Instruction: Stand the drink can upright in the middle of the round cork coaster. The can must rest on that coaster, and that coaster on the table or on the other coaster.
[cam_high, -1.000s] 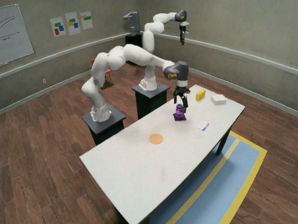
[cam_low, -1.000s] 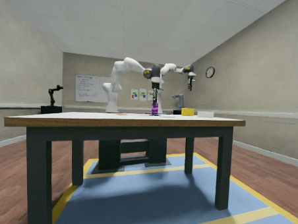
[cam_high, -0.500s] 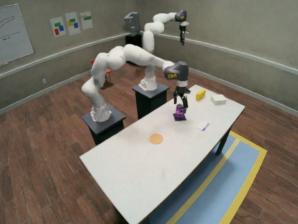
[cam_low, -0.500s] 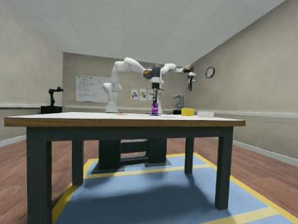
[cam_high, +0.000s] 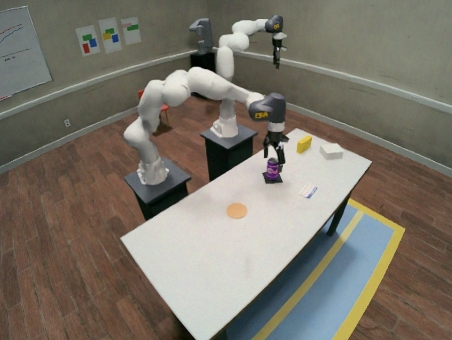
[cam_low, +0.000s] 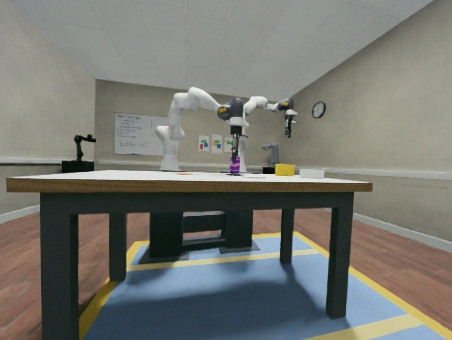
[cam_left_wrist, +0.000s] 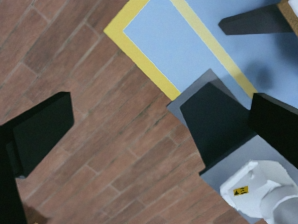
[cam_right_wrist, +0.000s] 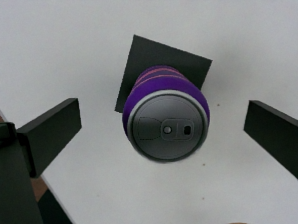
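White table (cam_high: 200, 260) (cam_low: 190, 186) (cam_left_wrist: 289, 14) (cam_right_wrist: 250, 40): can (cam_high: 272, 170) (cam_low: 235, 165) (cam_right_wrist: 167, 125) on black coaster (cam_high: 266, 180) (cam_right_wrist: 145, 55), apparently ungrasped, beneath the wide-open right gripper (cam_high: 274, 157) (cam_low: 235, 156) (cam_right_wrist: 162, 114). Left gripper (cam_high: 277, 65) (cam_low: 288, 135) (cam_left_wrist: 162, 112) gapes too. Cork placement remains.

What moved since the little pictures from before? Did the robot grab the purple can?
Nothing I can see moved. The purple can stays upright on the black square, with the right tool open around its top, not gripping. The round cork coaster stayed put too.
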